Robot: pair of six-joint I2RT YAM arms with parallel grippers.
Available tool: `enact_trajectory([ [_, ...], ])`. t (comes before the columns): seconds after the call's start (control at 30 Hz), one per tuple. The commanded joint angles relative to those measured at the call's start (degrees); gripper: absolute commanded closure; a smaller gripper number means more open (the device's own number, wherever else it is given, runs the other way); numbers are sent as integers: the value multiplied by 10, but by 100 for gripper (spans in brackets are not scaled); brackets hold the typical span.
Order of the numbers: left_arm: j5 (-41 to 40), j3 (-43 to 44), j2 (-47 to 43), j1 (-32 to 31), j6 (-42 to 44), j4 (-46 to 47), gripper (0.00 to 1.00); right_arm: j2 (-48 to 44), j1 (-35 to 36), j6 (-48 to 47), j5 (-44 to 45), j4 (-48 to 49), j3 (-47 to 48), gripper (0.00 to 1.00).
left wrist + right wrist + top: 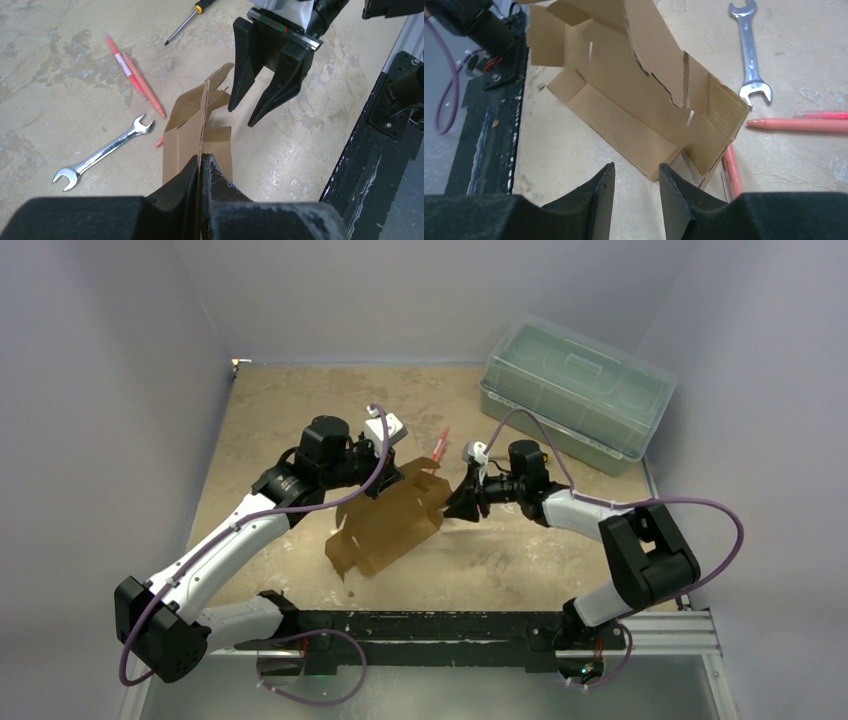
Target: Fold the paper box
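Observation:
The paper box (388, 525) is a brown cardboard sheet, partly folded, standing on the table's middle. My left gripper (201, 161) is shut on an upright panel of the paper box (187, 132), edge-on between its fingers. My right gripper (636, 172) is open and empty, just short of the box's near corner (644, 130). In the left wrist view my right gripper (245, 112) hangs open beside the box's far flap. In the top view my left gripper (392, 472) stands at the middle of the box's back edge and my right gripper (458, 508) at its right end.
A large green-tinted lidded bin (575, 390) sits at the back right. A wrench (102, 152), pink pens (135, 75) and a screwdriver (187, 20) lie on the table beyond the box. The black base rail (430, 625) runs along the near edge.

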Motion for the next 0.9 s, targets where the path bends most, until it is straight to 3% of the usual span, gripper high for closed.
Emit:
enact_trajectory([
  [0.0, -5, -8, -14, 0, 14, 7, 100, -29, -16, -106, -65, -113, 63, 59],
  [0.13, -6, -10, -17, -1, 16, 8, 100, -37, -35, -194, -88, -240, 114, 58],
  [0.23, -6, -11, -18, -1, 18, 10, 100, -37, -60, -203, -96, -288, 147, 60],
  [0.3, -6, -11, -19, -1, 18, 10, 100, -38, -76, -110, -57, -231, 146, 70],
  [0.4, -5, -11, -18, -1, 18, 13, 100, -29, -78, 3, 93, -144, 130, 84],
  [0.5, -3, -9, -16, -1, 19, 14, 100, 14, -75, 46, 187, -122, 137, 87],
  [0.63, -1, -6, -16, -1, 21, 14, 100, 84, -63, 52, 186, -147, 166, 87],
  [0.87, 3, -5, -17, -1, 25, 17, 100, 128, -27, 49, 180, -176, 188, 82],
])
